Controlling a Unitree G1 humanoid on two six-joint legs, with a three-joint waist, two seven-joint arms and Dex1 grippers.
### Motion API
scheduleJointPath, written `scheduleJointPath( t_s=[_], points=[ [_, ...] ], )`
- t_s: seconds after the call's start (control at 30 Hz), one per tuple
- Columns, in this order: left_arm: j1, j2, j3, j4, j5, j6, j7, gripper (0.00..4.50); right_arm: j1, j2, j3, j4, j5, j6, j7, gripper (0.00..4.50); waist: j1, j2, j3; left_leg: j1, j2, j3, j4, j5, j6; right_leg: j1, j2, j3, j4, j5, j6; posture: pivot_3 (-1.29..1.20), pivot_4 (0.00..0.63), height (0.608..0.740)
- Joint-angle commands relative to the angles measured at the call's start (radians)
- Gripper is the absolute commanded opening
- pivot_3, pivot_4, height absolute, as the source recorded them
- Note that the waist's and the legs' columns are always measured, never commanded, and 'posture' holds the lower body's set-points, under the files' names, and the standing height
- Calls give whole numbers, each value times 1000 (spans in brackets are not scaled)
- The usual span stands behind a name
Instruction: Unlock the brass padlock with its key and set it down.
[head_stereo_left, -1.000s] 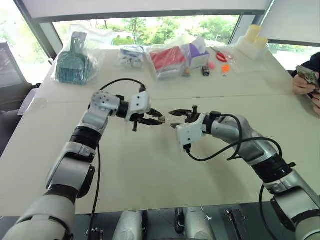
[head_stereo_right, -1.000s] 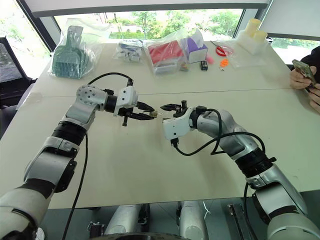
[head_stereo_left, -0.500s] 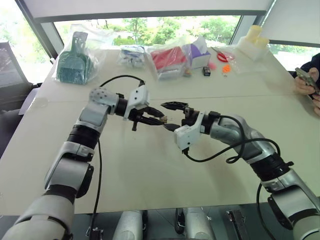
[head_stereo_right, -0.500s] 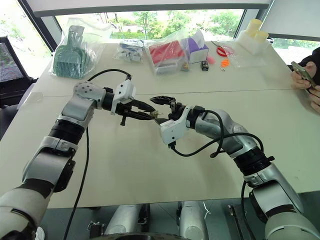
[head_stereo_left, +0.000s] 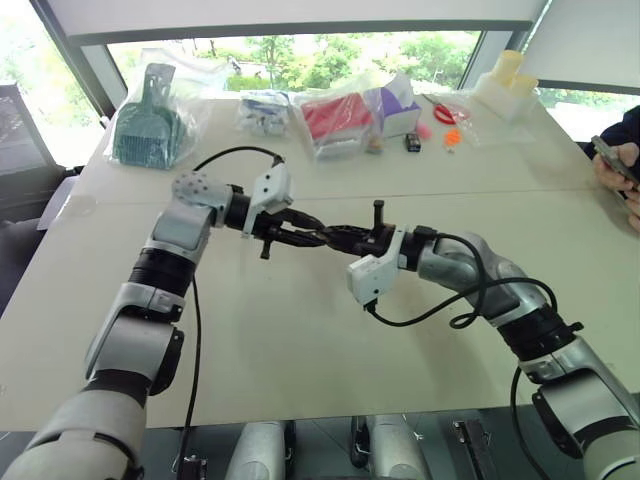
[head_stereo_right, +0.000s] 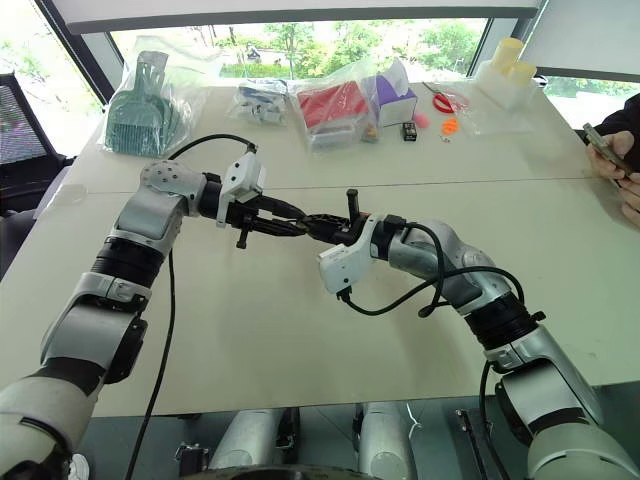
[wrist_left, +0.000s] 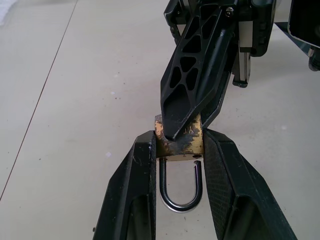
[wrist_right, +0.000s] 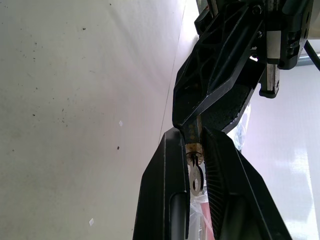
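Now closed on the padlock's body, the right gripper (head_stereo_left: 345, 238) could twist the brass padlock (wrist_left: 179, 141) from the left gripper (wrist_left: 180, 165) clamping it.

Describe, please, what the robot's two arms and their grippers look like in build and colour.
Both arms are made of rounded silver-grey shells joined by black bands. The left gripper and the right gripper each sit on a white boxy wrist housing and carry two black fingers with triangular lattice cut-outs and ribbed inner pads. A loose black cable loops along each forearm.
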Motion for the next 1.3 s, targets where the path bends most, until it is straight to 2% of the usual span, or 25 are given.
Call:
scheduleJointPath(
  t_s=[0.03,0.23,0.47,0.57,0.8,0.83,1.1,1.3],
  points=[
    [-18,4,11,-37,-11,2,3,1772,-22,10,-39,-11,18,11,-9,0,0,0,0,0,0,0,0,0,0,0,0,0,0,0,0,0,150,740],
    [-6,34,41,-48,-22,12,25,4412,-19,12,-45,-6,23,24,-2,0,-2,0,0,0,0,0,0,0,0,0,0,0,0,0,0,0,150,740],
    [-36,44,113,-34,-56,14,93,4470,-16,15,-47,-3,25,28,1,0,0,0,0,0,0,0,0,0,-1,0,0,0,0,0,0,0,150,740],
    [-16,72,122,-68,-82,41,69,3581,-12,23,-44,-4,28,34,3,0,-3,0,0,0,0,0,0,1,-1,0,0,0,0,0,0,0,150,740],
    [49,95,98,-158,-117,104,6,337,-21,24,-42,4,26,30,8,0,-4,0,0,0,0,0,0,1,-2,0,0,0,0,0,0,0,150,740],
    [52,95,99,-163,-119,110,8,36,-22,23,-43,4,25,30,9,0,-3,0,0,0,0,0,0,1,-2,0,0,0,0,0,0,0,150,740],
    [78,92,70,-163,-79,97,26,36,-16,30,-42,-15,29,39,16,0,-3,0,0,0,0,0,0,1,-2,0,0,1,1,0,0,0,150,740],
    [61,74,49,-95,-56,61,35,36,-9,38,-41,-30,33,43,19,0,-3,0,0,0,0,0,0,1,-1,0,0,0,1,0,0,0,150,740]
  ],
)
